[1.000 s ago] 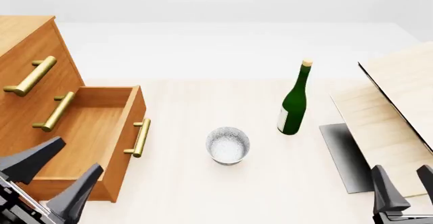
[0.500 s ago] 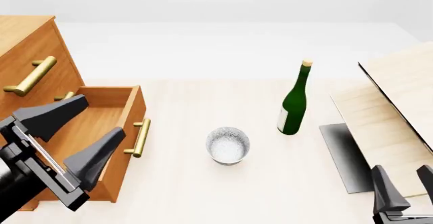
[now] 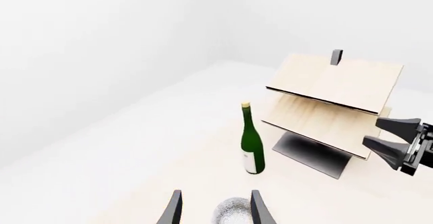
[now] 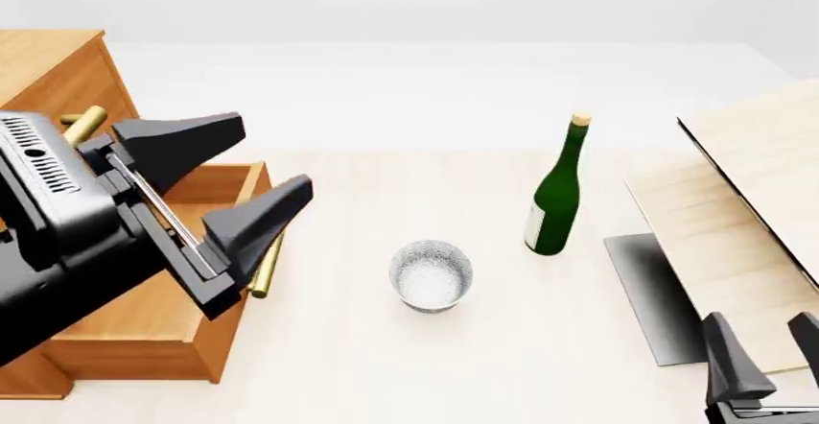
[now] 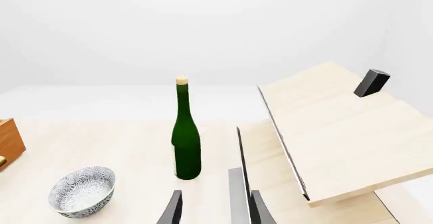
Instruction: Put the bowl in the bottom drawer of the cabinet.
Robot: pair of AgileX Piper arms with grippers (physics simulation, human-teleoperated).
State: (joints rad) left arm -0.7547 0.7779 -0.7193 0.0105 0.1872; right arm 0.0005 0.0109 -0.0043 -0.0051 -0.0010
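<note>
Cabinet [image 4: 45, 69] first, at the far left of the front view: its drawer [image 4: 141, 333] is standing pulled out and bare inside, so the receiving end of the task looks ready. Over that drawer the left gripper [image 4: 237, 179] is now hanging high, fingers spread wide and holding nothing. A second ago it was sitting low at the near corner of the drawer; half a second ago it was rising over the drawer's open box; now it is lifted well clear and swinging toward the middle of the table. I am reading this as the end of the drawer step and the start of the reach for the bowl.

Bowl [image 4: 432, 274] is sitting upright on the table [image 4: 384, 366], ahead of and below the left fingertips, well apart from them. It has not shifted in that time. In the left wrist view it is showing just beyond the gap between the two fingers [image 3: 258, 211], so the approach is lining up, though the gripper needs to drop a good way before closing on the rim.

Bottle [image 4: 557, 189] is standing upright beyond the bowl on its far right side, near enough that a wide sweep could knock it.

Boards [image 4: 742, 203] are leaning at the right. The right gripper [image 4: 768, 352] is idling low at the near right corner, unmoved, fingers apart and empty, with the bowl well off to its left.
</note>
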